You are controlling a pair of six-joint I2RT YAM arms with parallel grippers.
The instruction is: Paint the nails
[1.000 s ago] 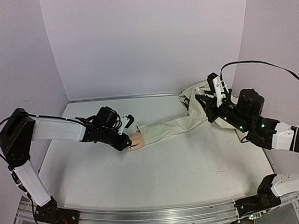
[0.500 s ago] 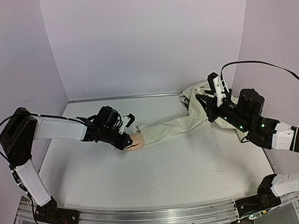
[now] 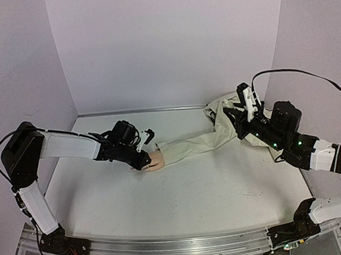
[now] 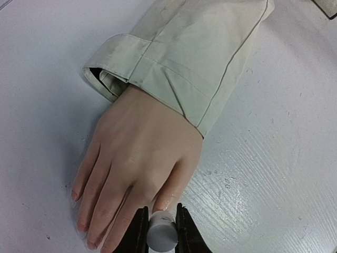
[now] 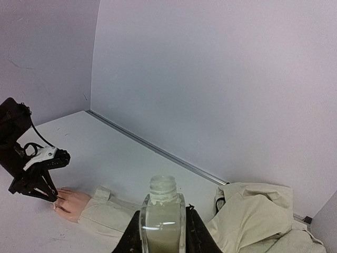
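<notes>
Left gripper (image 4: 161, 233): jaws closed on a short white cylinder (image 4: 161, 238), held just over the thumb side of the fake hand (image 4: 142, 163). I cannot tell whether a brush hangs beneath it.

The fake hand lies palm down on the white table (image 4: 274, 179), fingers towards the left arm. Its wrist disappears into the turned-back cuff of the beige sleeve (image 4: 174, 58).

The nails (image 4: 74, 196): three small fingertip nails show along the outer fingers in the left wrist view. The cylinder and the black fingers stand in front of the thumb tip and the nearest fingertip, so I cannot see those nails. From above, the left gripper covers all the fingertips.

There is a glossy, wet-looking gleam on the thumb and on the table just beside it.

Right gripper (image 5: 162, 234): clamped on a clear bottle (image 5: 162, 213) of pale liquid. The bottle is upright, its threaded mouth is uncapped, and it hangs above the table well apart from the hand.

Surroundings: the rest of the garment (image 3: 220, 116) is bunched at the far right, just beside the right wrist. A metal rail (image 5: 158, 152) runs along the foot of the back wall. A black cable (image 3: 309, 76) loops over the right arm.

Compared with one second ago, the left arm's shoulder link has shifted slightly rightwards. Its gripper tip sits at nearly the same spot by the fingers. The right arm, bottle and sleeve are unchanged.
</notes>
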